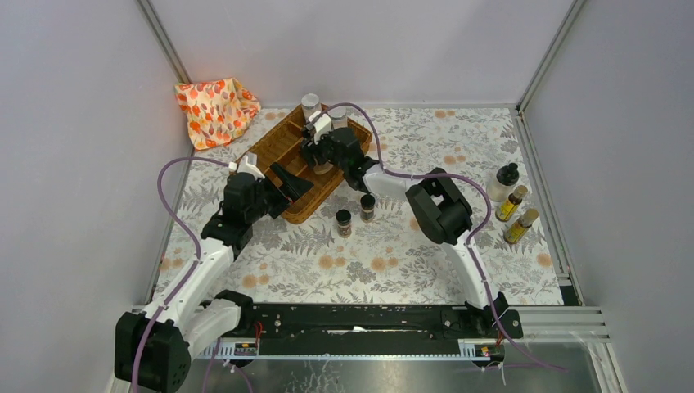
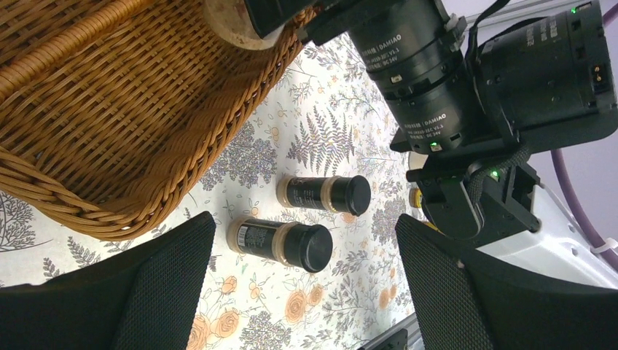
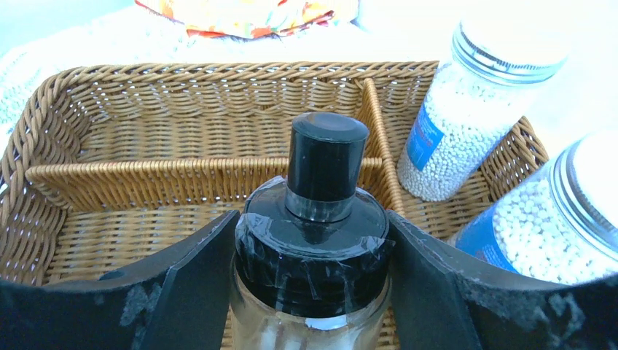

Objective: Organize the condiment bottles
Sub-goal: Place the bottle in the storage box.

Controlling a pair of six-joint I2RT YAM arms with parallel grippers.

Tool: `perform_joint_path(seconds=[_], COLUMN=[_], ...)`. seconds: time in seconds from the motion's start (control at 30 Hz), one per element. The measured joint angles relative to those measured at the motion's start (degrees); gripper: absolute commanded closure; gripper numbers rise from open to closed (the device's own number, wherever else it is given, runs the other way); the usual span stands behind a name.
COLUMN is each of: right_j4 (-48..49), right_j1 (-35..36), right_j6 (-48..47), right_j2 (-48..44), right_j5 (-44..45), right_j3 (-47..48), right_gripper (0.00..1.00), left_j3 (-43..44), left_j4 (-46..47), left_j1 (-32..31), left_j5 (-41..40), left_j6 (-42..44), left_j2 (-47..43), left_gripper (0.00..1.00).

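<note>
My right gripper [image 3: 312,222] is shut on the black cap of a clear glass bottle [image 3: 313,255], held upright over the brown wicker tray [image 3: 182,171]; it also shows in the top view [image 1: 319,154]. Two white-filled silver-lidded jars [image 3: 466,109] [image 3: 554,219] stand in the tray's right end. Two short dark black-capped spice jars [image 2: 280,242] [image 2: 324,193] stand on the table past the tray; they also show in the top view [image 1: 344,223] [image 1: 367,207]. My left gripper [image 2: 306,292] is open and empty beside the tray's near edge [image 1: 288,187].
A clear black-capped bottle [image 1: 503,182] and two slim yellow-liquid bottles [image 1: 511,203] [image 1: 521,226] stand at the table's right edge. An orange-patterned cloth [image 1: 217,110] lies at the back left. The right arm [image 2: 437,80] reaches across close to my left gripper.
</note>
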Motion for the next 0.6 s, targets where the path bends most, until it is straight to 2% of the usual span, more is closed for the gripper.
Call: perform_joint_path(seconds=[0.33, 0.6], right_j4=[1.4, 9.5], right_j1=[-0.2, -0.5], right_j6=[1.4, 3.0], right_j2=[3.1, 3.3], right_j5=[0.0, 0.7], right_j3=[2.4, -1.5], right_gripper=[1.00, 1.00], left_j3=[0.0, -0.3], left_j4=[0.7, 3.3], left_j1=[0.0, 0.0], left_j5=[0.0, 0.1], left_j6=[0.2, 0.2], left_j2=[0.4, 1.0], left_gripper=[0.03, 0.03])
